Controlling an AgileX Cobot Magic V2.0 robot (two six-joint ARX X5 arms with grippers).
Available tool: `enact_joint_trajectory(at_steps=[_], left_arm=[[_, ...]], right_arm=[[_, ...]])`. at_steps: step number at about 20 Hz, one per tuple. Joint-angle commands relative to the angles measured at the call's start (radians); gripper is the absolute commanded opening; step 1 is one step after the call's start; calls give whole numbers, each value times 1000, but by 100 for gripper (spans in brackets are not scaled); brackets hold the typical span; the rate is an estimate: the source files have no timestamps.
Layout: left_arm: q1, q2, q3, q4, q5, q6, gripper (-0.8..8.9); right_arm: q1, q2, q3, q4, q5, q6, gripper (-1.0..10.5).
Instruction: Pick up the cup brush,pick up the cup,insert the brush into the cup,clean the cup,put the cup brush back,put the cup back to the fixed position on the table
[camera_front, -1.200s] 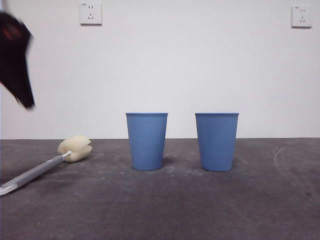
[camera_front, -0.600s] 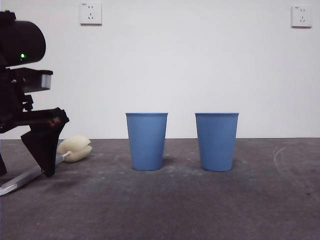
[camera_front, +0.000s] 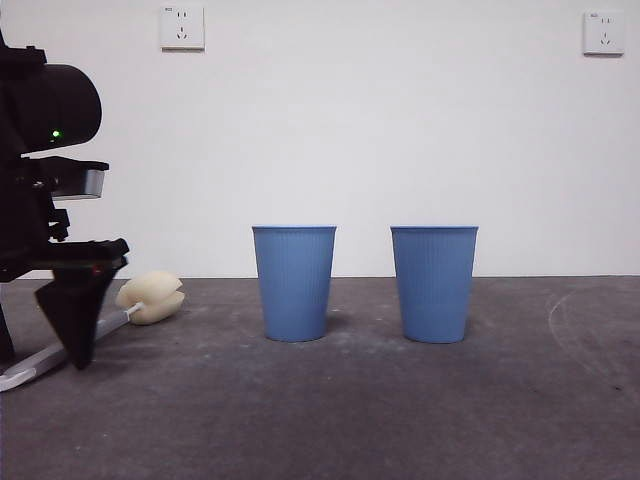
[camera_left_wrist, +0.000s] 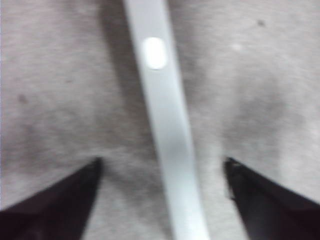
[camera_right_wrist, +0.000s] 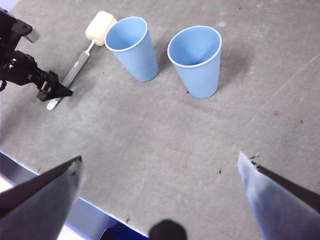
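Luckily, the left gripper (camera_left_wrist: 160, 172) was wide open, holding nothing, one jaw on each side of the cup brush (camera_front: 150, 298) handle lying on the table (camera_front: 400, 420). Closing crooked might have pushed that thin handle away. The right gripper (camera_right_wrist: 160, 167) waited open.

The cup brush (camera_front: 110, 322) lies flat on the table (camera_front: 350, 420) at the far left, its cream-yellow sponge head toward the wall and its grey handle with a white tip running nearer and leftward. Two identical blue ribbed cups stand upright and apart mid-table, mouths open: the left cup (camera_front: 294, 282) nearer the sponge, the right cup (camera_front: 434, 283) beyond it.
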Motion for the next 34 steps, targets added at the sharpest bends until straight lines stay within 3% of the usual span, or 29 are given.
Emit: enact_joint_trajectory(at_steps=[1,5,10,13,22,27,32,34], left_arm=[[-3,26,-19,-2,39,-14,177],[-3,-3,-15,-20,40,-14,174],[-3,-48,-15,-43,39,-13,16],[-3,-69,-15,-50,40,-9,-12],[30,-309,-15,-200,47,108,-9],[32,-568,-15,-299,163,124,-9],[32,-760,-15,-434,167,126,-9],[32,-809,-15,-459,167,125,-9]], right_arm=[[1,0,2,5,-4,3,566],[1,7,2,5,-4,3,566],[1,13,2,6,-4,3,566],[1,13,2,6,-4,3,565],[31,16,0,67,-4,-7,566],[77,47,-46,237,-7,2,565],[129,99,-238,551,-11,117,565],[179,142,-314,689,41,159,565]])
